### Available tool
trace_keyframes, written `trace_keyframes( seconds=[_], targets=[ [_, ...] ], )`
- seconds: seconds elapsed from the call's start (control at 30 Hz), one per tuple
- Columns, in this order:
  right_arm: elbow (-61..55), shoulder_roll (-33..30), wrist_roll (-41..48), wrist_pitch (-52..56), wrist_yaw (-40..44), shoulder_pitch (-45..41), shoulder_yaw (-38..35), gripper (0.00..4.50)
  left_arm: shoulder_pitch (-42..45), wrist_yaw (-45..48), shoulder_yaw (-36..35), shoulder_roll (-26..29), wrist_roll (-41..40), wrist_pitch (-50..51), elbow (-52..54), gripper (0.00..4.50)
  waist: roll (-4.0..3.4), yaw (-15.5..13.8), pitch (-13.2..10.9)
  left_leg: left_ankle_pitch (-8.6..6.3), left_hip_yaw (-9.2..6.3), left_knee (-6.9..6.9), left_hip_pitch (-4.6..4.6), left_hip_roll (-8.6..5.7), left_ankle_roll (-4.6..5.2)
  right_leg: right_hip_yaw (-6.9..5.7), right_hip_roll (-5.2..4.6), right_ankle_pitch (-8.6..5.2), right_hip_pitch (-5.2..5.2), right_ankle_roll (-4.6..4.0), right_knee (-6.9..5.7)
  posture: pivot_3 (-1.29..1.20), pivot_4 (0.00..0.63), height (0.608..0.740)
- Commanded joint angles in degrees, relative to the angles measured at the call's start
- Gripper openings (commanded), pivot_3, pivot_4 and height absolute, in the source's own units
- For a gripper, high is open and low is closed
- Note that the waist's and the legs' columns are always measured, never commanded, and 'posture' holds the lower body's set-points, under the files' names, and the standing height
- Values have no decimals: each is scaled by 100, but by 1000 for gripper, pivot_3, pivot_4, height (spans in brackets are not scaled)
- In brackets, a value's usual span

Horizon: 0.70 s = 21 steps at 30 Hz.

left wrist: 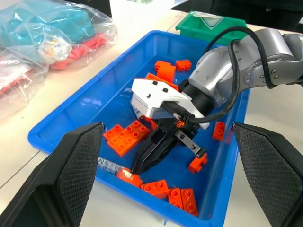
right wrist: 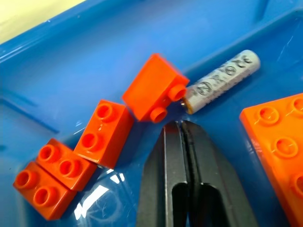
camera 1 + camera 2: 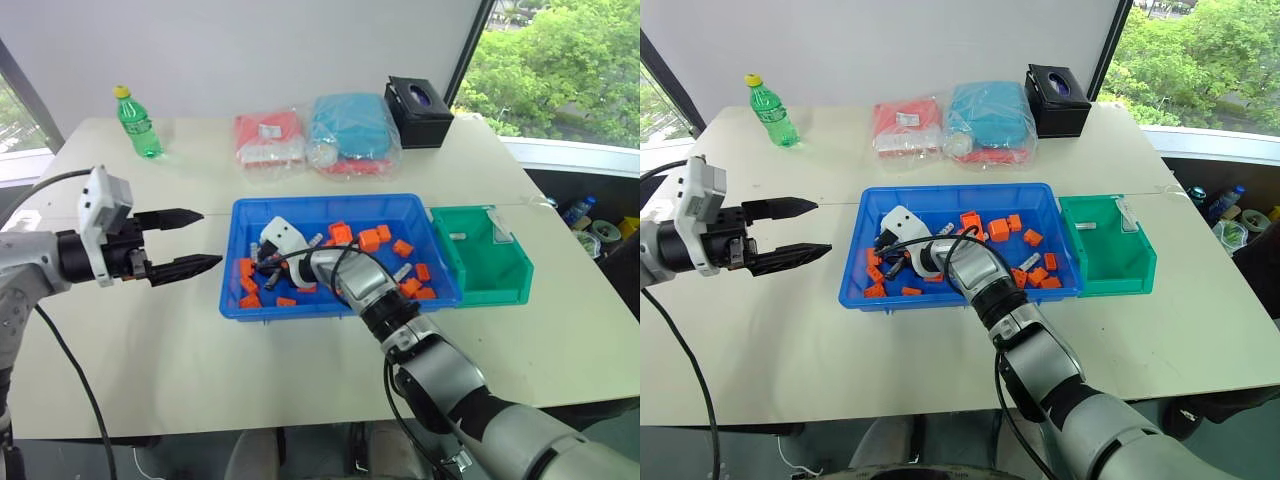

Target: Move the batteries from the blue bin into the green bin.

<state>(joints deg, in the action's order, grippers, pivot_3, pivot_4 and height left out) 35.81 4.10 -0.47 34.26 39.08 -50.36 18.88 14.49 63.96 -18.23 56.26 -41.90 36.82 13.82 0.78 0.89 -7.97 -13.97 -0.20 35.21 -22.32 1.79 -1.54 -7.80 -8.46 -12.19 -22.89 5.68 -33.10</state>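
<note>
The blue bin sits mid-table, holding orange blocks and a few silver-grey batteries. My right gripper reaches into the bin's left part, fingers pressed shut with nothing between them. One battery lies on the bin floor just past the tips, against an orange block. More orange blocks lie by the bin's near-left wall. My left gripper hovers open beside the bin's left side, above the table. The green bin stands against the blue bin's right side, with a small grey cylinder inside.
At the back of the table lie a green bottle, a red bag, a teal bag and a black tissue box. Bare tabletop stretches in front of the bins.
</note>
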Motion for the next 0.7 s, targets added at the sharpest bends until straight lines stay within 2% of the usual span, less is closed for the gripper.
trace_keyframes(
  seconds=[0.03,0.23,0.4,0.7],
  targets=[
    [-580,-150,62,275,98,103,-20,69,135,69,43,14,-30,-53,103,4500,0,-15,0,0,-1,0,-1,0,0,0,0,0,0,0,0,0,150,723],
    [-823,-240,122,380,36,163,-89,69,236,173,189,4,135,-213,-119,4500,0,1,0,0,1,0,-4,0,0,0,0,0,-6,0,0,0,150,723],
    [-231,-57,123,142,-370,-100,-305,2272,400,312,170,92,209,-228,-396,4500,1,17,0,1,2,-4,-5,1,0,0,2,0,-12,0,-1,0,150,723],
    [927,114,80,-525,-746,-474,-603,2272,286,443,46,209,289,-222,-491,4500,2,11,-1,1,2,-3,-5,0,0,0,0,0,-9,0,0,0,150,723]
  ],
)
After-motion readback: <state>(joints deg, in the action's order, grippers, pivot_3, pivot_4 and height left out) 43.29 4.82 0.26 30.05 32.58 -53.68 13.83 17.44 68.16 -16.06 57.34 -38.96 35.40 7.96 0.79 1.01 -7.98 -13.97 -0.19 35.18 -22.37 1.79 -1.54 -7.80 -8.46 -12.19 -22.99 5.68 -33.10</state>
